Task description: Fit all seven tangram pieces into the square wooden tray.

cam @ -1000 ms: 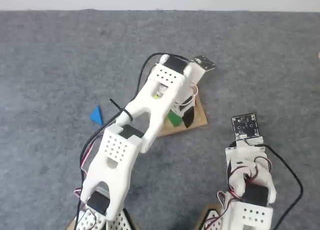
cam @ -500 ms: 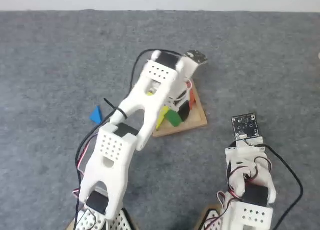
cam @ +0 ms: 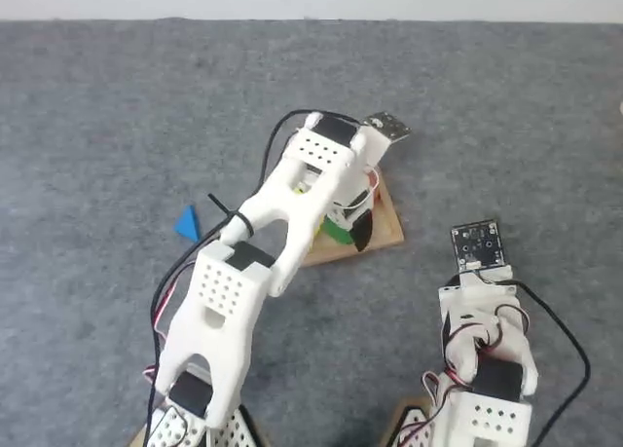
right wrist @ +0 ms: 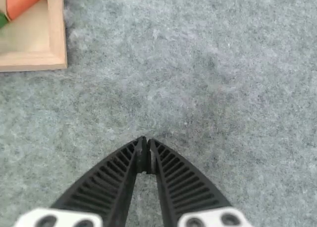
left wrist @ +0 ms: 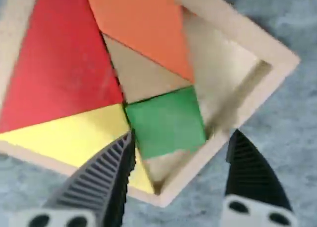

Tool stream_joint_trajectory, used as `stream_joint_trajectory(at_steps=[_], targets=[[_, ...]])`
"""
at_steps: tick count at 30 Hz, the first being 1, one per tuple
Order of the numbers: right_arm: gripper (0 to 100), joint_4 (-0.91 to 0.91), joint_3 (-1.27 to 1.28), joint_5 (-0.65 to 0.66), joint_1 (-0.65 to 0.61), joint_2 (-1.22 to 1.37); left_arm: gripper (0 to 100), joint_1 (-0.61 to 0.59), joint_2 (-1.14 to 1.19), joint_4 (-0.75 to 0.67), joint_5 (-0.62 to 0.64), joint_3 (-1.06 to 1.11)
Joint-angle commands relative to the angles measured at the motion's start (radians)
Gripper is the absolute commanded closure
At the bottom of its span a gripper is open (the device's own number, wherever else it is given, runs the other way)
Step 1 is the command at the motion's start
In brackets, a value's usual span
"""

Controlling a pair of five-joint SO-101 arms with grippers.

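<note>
Left arm (cam: 292, 199) has swung back over the tray (left wrist: 277, 64); left claw (left wrist: 183, 135) wide above green square (left wrist: 166, 120), right claw (right wrist: 147, 143) closed

So the square wooden tray (left wrist: 277, 64) sits flat on the grey carpet (cam: 107, 106), turned at an angle. Inside it lie a big red triangle (left wrist: 59, 73), a flat orange piece (left wrist: 143, 24) next to it, a yellow triangle (left wrist: 74, 138) along the red one's other edge, and a green square (left wrist: 166, 120) touching the spot where red and yellow meet. The tray floor is bare around the green square. A small blue triangle (cam: 187, 223) lies out on the carpet, well apart from the tray.
</note>
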Motion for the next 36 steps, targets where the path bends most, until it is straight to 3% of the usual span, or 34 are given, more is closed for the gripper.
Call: stream_joint_trajectory(at_steps=[1,6,10,18,22,25,31,34,36], targets=[[99.2,-0.025,-0.017,0.017,0.010,-0.013,71,0.021,-0.003,0.003,0.006,-0.005],[99.2,-0.025,-0.017,0.017,0.012,-0.013,71,0.051,-0.011,0.006,0.026,-0.028],[99.2,-0.024,-0.017,0.017,0.013,-0.013,71,0.008,-0.069,0.015,0.028,-0.081],[99.2,-0.025,-0.017,0.017,0.013,-0.013,71,-0.123,-0.350,0.084,0.003,-0.084],[99.2,-0.025,-0.017,0.017,0.013,-0.013,73,-0.101,-0.522,0.084,0.000,0.058],[99.2,-0.025,-0.017,0.017,0.013,-0.013,77,-0.054,-0.695,-0.026,-0.026,0.323],[99.2,-0.025,-0.017,0.017,0.010,-0.013,77,-0.061,-1.096,-0.425,-0.029,0.975],[99.2,-0.025,-0.017,0.017,0.008,-0.013,77,-0.068,-1.226,-0.617,-0.046,1.153],[99.2,-0.025,-0.017,0.017,0.008,-0.013,77,-0.060,-1.240,-0.672,-0.064,1.185]])
